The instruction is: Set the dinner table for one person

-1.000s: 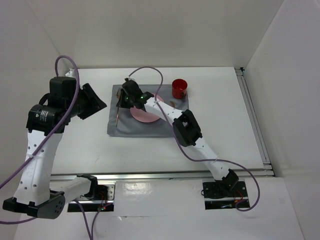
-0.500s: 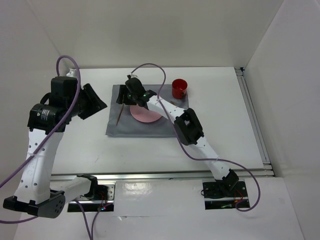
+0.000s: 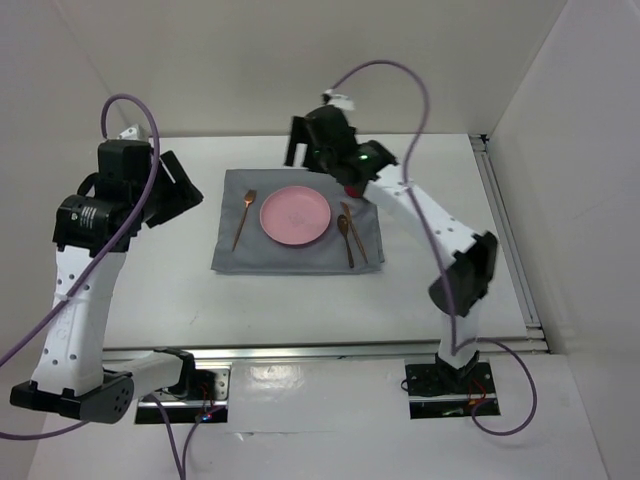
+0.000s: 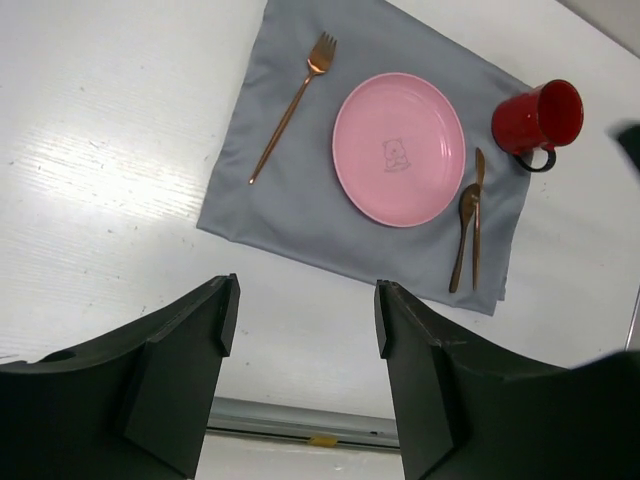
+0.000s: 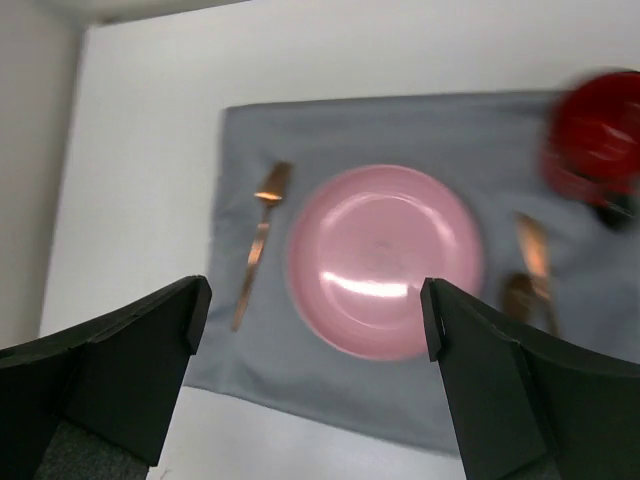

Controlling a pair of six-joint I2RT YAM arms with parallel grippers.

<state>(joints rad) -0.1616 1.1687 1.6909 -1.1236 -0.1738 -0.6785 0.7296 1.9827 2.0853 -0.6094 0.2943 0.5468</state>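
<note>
Overhead, left hand (image 4: 307, 300) and right hand (image 5: 315, 300) both hang spread and empty above the table (image 3: 300, 305), where a pink plate (image 3: 294, 214) sits on grey cloth (image 3: 290, 258).

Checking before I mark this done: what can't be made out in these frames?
Right wrist view: red mug blurred and cut by the right edge; knife and spoon smeared by blur.
Top view: mug almost wholly hidden behind the right arm.
Left wrist view: print on the pink plate too small to read.
</note>
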